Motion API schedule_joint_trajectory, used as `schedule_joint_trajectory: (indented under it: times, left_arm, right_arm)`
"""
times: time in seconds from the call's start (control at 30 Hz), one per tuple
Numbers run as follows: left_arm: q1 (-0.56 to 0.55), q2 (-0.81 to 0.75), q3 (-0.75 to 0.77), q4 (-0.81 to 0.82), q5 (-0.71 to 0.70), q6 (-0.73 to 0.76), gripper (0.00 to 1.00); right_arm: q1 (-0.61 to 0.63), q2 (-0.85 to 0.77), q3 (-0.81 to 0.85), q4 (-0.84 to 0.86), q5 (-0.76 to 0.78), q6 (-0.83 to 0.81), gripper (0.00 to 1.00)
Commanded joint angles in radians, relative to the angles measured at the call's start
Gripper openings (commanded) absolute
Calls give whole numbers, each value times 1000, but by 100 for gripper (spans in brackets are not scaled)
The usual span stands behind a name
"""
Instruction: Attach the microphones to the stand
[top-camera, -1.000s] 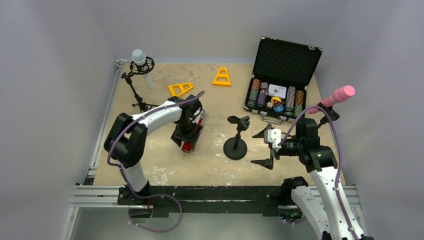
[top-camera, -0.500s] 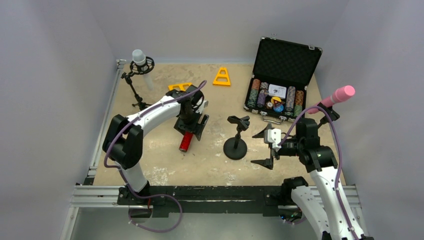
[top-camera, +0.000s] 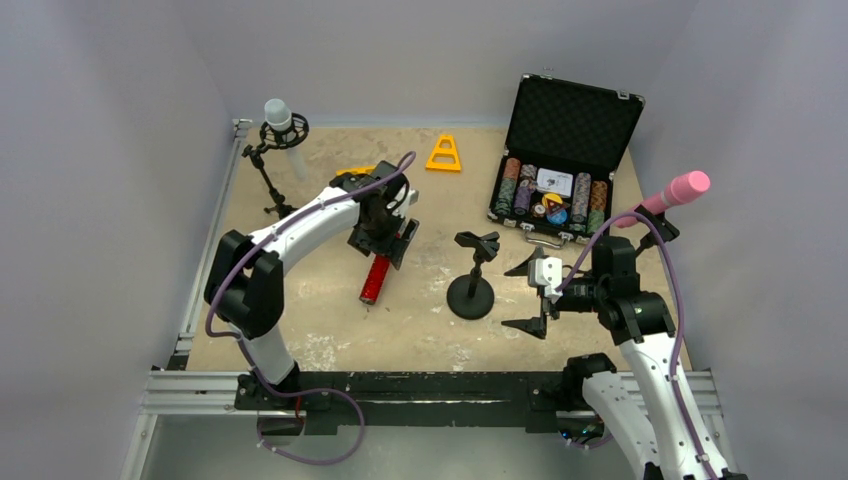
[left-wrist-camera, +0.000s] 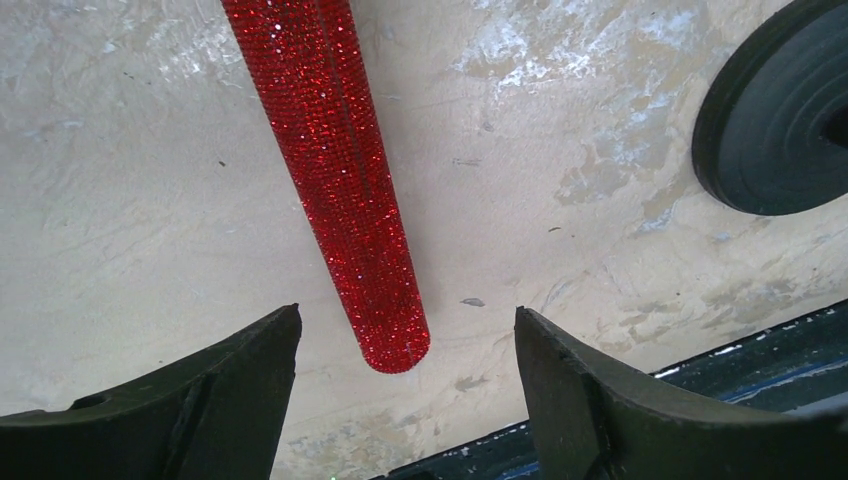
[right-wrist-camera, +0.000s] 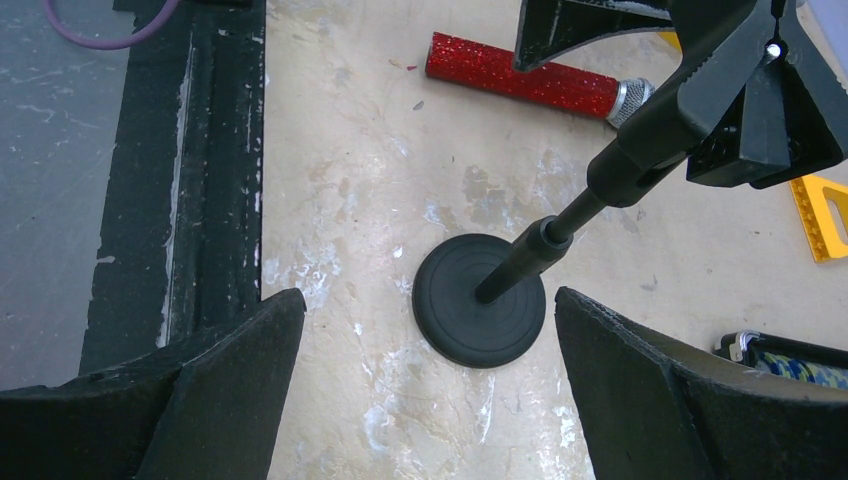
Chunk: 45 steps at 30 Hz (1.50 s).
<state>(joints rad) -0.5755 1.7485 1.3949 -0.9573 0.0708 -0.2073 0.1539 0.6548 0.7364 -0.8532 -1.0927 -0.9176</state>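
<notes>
Fingers of L claw (left-wrist-camera: 405, 400) spread wide either side of the tail end of red mic (left-wrist-camera: 345, 180), no contact; mic lies flat on surface (top-camera: 400, 335). R claw (right-wrist-camera: 430, 385) spread too, near round-base stand (top-camera: 471, 297). Pink mic (top-camera: 676, 190) clipped up far right, white mic (top-camera: 278, 115) in far-left mount.

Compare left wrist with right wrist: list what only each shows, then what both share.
Only left wrist: both fingers of the open left tool. Only right wrist: the open right tool, the stand's pole and clip, the red microphone's silver mesh head, a yellow triangle. A dark shape by the head may be the left tool. Both: the red microphone lying on the table and the stand's round base.
</notes>
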Motion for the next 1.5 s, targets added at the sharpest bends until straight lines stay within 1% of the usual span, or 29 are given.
schedule_joint_trajectory:
  times: [0.0,0.1,0.2,0.3,0.43,0.5,0.67,0.9,1.17,1.37,1.47]
  left_arm:
    - [14,-50,26,24,-55,45,82]
    - [21,-21,32,37,-57,61,82]
    - [22,29,72,47,-46,71,81]
    - [22,104,157,22,-45,69,81]
    - [33,223,305,-62,-53,47,80]
    - [43,268,352,-103,-49,34,79]
    - [67,304,358,-128,-42,13,77]
    - [95,346,339,-144,25,32,68]
    - [94,446,426,-199,89,31,60]
    - [94,473,419,-209,77,25,57]
    - [94,483,413,-212,67,23,51]
  right_arm:
    - [-5,9,29,7,-17,-6,99]
    - [-5,7,29,7,-17,-6,99]
    - [-5,8,29,6,-19,-6,99]
    - [-6,9,29,6,-18,-6,99]
    - [-7,6,29,5,-16,-6,99]
    - [-8,5,29,5,-16,-5,99]
    - [-10,3,29,2,-19,-9,99]
    - [-10,7,32,-3,-24,-15,99]
    - [-11,6,32,-4,-22,-14,99]
    - [-14,5,32,-6,-24,-16,99]
    - [-13,5,33,-9,-26,-17,99]
